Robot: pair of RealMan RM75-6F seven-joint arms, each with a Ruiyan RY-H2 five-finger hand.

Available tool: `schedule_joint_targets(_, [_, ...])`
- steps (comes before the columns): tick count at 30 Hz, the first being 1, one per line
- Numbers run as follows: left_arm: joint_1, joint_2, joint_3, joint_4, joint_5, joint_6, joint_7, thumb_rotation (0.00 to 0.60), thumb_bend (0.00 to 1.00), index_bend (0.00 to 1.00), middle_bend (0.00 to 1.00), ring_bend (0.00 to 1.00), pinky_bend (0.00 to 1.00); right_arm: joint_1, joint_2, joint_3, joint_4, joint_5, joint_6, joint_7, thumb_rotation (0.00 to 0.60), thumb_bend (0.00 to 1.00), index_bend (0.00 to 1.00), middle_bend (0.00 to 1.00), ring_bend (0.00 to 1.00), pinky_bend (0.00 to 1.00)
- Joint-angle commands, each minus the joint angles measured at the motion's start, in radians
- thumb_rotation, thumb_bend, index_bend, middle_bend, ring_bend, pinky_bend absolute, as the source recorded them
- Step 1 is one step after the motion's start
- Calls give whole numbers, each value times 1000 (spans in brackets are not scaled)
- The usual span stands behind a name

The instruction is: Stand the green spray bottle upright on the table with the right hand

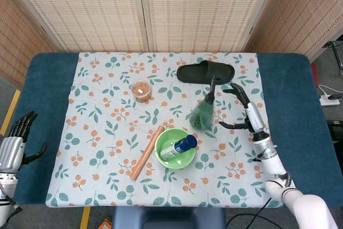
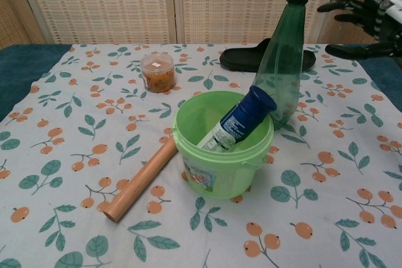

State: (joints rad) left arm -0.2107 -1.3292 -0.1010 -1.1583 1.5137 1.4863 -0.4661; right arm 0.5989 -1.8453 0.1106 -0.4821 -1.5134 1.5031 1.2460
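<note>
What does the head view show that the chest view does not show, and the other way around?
Only the head view shows the left hand, open beside the table's left edge, and the blue table around the cloth. Only the chest view shows the label on the green bucket. Both show the green spray bottle standing upright, the right hand open and apart from it, the blue can leaning in the bucket, the wooden stick, the small jar and the black slipper.
</note>
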Motion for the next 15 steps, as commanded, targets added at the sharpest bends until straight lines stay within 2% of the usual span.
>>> schedule_joint_targets(1, [1, 5, 0, -7, -1, 1, 4, 600, 321, 32, 13, 0, 89, -18, 131, 52, -81, 9, 92, 5, 600, 0, 179, 192, 0, 92])
schedule_joint_targets(4, [1, 10, -1, -15, -5, 0, 6, 600, 321, 32, 14, 0, 89, -34, 237, 49, -150, 0, 99, -70, 575, 49, 202, 192, 0, 92])
schedule_joint_targets(7, [3, 10, -2, -19, -11, -3, 11, 600, 321, 32, 15, 0, 90, -68, 382, -14, -249, -43, 52, -202, 533, 163, 179, 192, 0, 92])
schedule_joint_targets(9, [3, 11, 0, -20, -11, -4, 14, 600, 321, 32, 15, 0, 90, -91, 489, -66, -330, -53, -41, -354, 521, 211, 186, 192, 0, 83])
schedule_joint_targets(11, [0, 13, 2, -24, -11, -14, 18, 600, 322, 32, 15, 0, 89, -102, 578, -95, -422, -23, -166, -538, 517, 232, 191, 192, 0, 55])
schedule_joint_targets(15, [-5, 14, 5, -29, -11, -24, 28, 600, 322, 32, 16, 0, 89, -103, 649, -94, -554, 85, -349, -853, 516, 240, 163, 192, 0, 9])
